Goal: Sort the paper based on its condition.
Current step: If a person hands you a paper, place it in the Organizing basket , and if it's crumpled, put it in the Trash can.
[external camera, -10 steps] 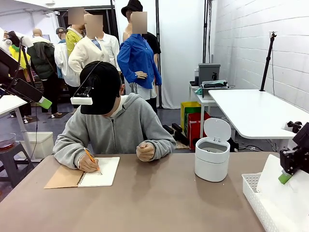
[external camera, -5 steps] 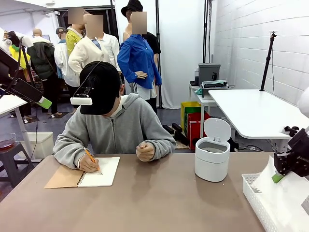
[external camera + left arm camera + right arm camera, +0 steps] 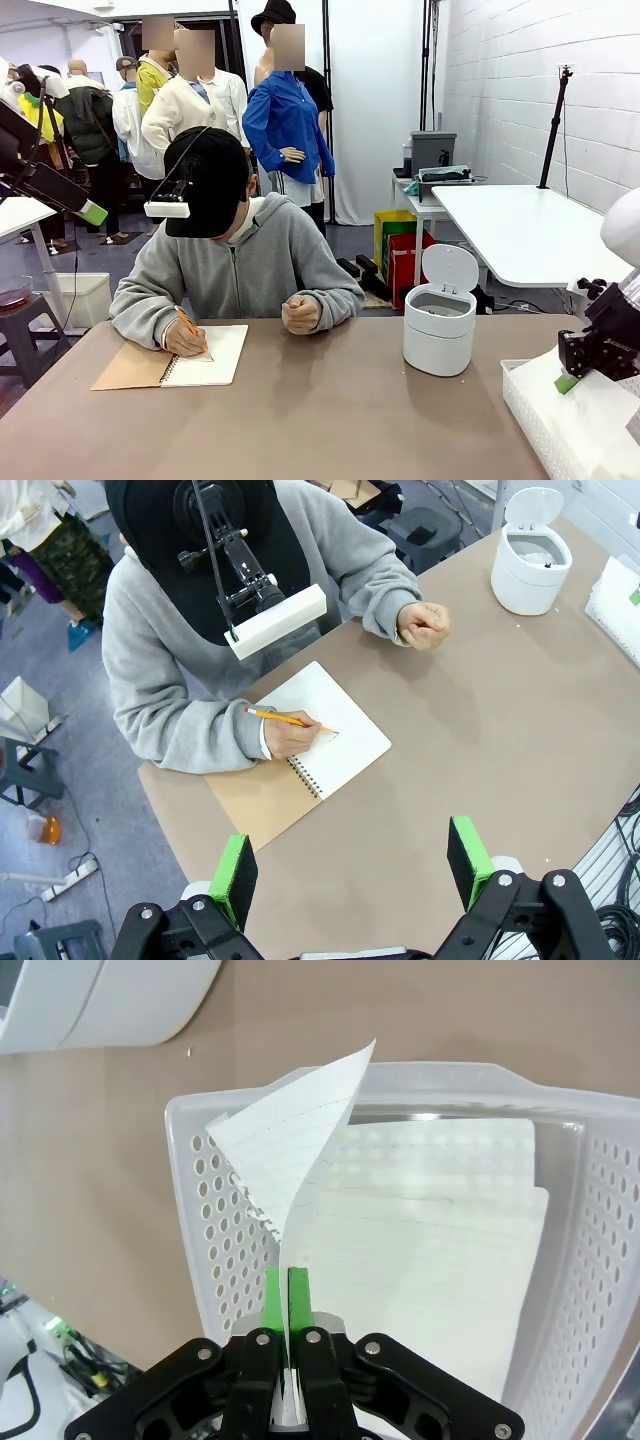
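Jaws of the right gripper (image 3: 566,383), seen from the front, are pressed together on a smooth lined sheet (image 3: 545,368) that hangs over the white perforated basket (image 3: 522,400) at the right end of the bench (image 3: 330,420); the sheet reaches up and toward the middle of the bench from the grip.

From the left wrist, the left gripper (image 3: 352,870) stands wide apart and holds nothing, high above the bench; a person writes in a spiral notebook (image 3: 310,742) well apart from the white bin (image 3: 531,552).

From the right wrist, the pads pinch one short edge of the sheet (image 3: 300,1160); it stands on edge, its long axis running away from the jaws, its free corner curling over the basket wall (image 3: 215,1210); flat sheets (image 3: 440,1250) already lie inside. I judge the step is to lay it in: tilt the sheet flat, line it with the stack, then release low, so it does not slide over the wall.
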Motion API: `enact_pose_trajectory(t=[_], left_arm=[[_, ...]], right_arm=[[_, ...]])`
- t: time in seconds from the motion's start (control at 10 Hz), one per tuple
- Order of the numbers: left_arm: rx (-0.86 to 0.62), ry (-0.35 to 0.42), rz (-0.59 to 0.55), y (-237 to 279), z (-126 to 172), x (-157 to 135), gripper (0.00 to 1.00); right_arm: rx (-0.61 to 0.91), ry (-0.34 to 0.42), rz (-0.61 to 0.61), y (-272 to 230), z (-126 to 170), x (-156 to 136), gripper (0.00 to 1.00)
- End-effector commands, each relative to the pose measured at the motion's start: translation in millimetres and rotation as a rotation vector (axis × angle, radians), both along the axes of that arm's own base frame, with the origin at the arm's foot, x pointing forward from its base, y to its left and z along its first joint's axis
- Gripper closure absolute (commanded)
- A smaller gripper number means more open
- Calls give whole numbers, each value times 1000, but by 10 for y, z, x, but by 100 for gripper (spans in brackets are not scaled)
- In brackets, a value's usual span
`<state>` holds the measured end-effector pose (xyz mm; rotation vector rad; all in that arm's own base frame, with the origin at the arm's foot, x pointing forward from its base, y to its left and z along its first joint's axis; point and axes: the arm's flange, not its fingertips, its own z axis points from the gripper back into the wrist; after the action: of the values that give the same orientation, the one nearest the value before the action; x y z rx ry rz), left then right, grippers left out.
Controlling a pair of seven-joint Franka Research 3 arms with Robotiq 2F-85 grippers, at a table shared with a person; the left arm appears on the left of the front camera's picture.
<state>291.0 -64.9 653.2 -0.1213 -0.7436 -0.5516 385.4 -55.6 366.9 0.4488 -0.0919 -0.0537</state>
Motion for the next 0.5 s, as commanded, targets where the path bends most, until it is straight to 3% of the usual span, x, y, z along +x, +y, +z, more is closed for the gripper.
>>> enact_pose_trajectory(t=[0.0,0.4], left_arm=[[-1,-3,1,0,4,4,0],[-1,-3,1,0,4,4,0]], right_arm=[[-31,1,22,139,-213,-515,92],[-168,56,45,74,-114,-634,25]])
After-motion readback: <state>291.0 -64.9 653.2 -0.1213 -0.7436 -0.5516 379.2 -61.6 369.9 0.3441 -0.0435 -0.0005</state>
